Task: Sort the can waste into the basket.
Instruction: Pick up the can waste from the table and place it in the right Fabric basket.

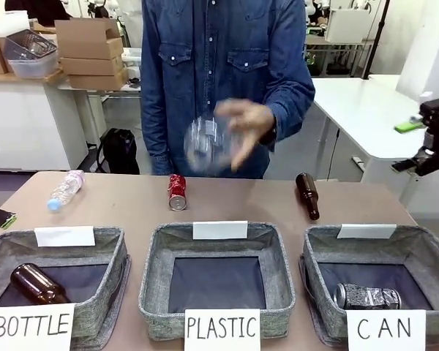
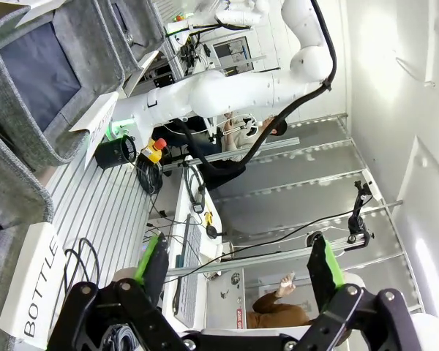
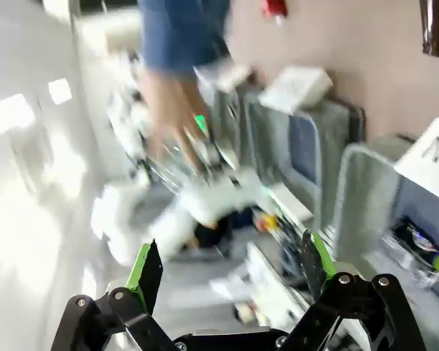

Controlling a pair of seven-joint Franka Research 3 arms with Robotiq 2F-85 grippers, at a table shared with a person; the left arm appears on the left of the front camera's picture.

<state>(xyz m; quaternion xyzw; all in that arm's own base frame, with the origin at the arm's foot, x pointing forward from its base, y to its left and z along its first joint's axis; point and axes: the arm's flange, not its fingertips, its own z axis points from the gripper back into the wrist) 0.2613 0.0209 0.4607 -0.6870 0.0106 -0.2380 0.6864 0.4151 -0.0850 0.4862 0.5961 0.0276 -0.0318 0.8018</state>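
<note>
- Front view: you are looking across the table (image 1: 117, 208) at three grey baskets lining its near edge. The silver can (image 1: 366, 296) is lying on its side on the dark floor of the "CAN" basket (image 1: 433, 257), at the right end of the row and close to the front wall.
- The red can (image 1: 177, 191) is lying on bare tabletop just behind the far rim of the "PLASTIC" basket (image 1: 278, 263), well apart from the "CAN" basket. Open table is showing on both sides of it. A clear plastic bottle (image 1: 64, 190) is lying off to the left, and a brown bottle (image 1: 307, 195) is lying to the right, near the "CAN" basket's far rim.
- A person's hand (image 1: 247, 130) is showing blurred above the table's far edge, with a blurred clear bottle (image 1: 203, 145) against it.
- Left wrist view: your left gripper (image 2: 239, 263) is standing spread wide with nothing between its green pads. It is pointing past the table's edge into the room, and the "BOTTLE" sign (image 2: 40, 285) is showing at lower left.
- Right wrist view, heavily blurred: your right gripper (image 3: 230, 270) is standing spread wide and gripping nothing. The silver can is showing in its basket at lower right, and the red can is showing at the top edge.
</note>
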